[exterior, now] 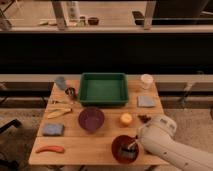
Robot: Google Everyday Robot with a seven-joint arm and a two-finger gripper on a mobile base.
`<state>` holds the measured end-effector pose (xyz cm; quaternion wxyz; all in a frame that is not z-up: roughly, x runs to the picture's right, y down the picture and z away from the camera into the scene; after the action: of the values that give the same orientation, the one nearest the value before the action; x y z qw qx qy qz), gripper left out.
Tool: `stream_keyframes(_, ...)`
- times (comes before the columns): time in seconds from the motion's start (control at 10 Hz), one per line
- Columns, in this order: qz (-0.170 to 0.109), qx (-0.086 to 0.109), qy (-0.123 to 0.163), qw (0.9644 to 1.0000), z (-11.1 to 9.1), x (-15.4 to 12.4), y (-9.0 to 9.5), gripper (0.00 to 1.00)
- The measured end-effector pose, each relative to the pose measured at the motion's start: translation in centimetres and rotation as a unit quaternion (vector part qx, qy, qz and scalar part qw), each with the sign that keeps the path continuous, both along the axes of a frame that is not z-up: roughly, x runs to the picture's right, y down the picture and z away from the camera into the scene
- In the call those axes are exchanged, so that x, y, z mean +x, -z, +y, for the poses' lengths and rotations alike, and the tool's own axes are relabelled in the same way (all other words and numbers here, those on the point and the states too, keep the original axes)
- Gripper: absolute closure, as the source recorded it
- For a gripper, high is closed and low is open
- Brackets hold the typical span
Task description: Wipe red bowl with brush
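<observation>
Camera view: gripper (134, 145) sits at the red bowl's (119, 145) right rim, near table (80, 150) front edge; finger state can't be told. Brush (131, 147) appears as a dark head w/ pale shaft inside the bowl, at the gripper tip. Outward: yellow ball (126, 119) just behind, purple bowl (91, 119) to the left, green tray (103, 88) further back. Handling, judged: brush light, handle stiff, bristles soft, so hold mid-handle; bowl likely rigid, smooth and light, may slide under hard wiping.
</observation>
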<state>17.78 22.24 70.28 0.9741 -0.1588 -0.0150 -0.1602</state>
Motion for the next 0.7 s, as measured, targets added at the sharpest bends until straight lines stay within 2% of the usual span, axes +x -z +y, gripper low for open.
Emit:
stream_keyframes(0.4, -0.015, 0.002, 0.014, 0.9998, -0.6, -3.2, -1.0, 1.00)
stream_keyframes(0.7, -0.026, 0.004, 0.022, 0.9994, -0.7, -5.2, -1.2, 1.00)
